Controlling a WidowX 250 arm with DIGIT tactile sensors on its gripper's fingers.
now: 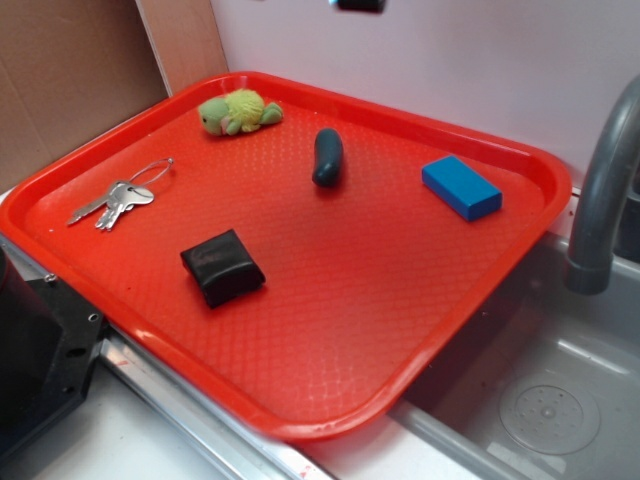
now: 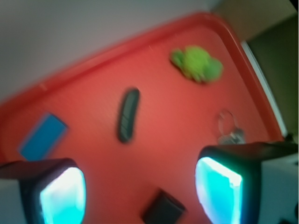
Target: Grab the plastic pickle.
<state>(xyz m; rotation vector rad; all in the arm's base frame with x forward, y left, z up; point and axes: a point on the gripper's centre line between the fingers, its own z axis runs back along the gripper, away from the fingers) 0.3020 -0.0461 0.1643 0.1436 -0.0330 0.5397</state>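
The plastic pickle (image 1: 327,157) is a dark green oblong lying near the back middle of the red tray (image 1: 330,330). In the wrist view the pickle (image 2: 128,115) lies well ahead of my gripper (image 2: 140,193), which hangs high above the tray. Its two pads (image 2: 63,196) glow cyan and stand wide apart, open, with nothing between them. The exterior view shows only a dark tip of the gripper, at its top edge.
A black squarish pouch (image 1: 222,266) lies near the tray's front left, just below the gripper in the wrist view. Keys on a ring (image 1: 118,200) lie at the left, a yellow-green plush toy (image 1: 238,111) at the back, a blue block (image 1: 461,187) at the right. A sink with a grey faucet (image 1: 600,200) is at right.
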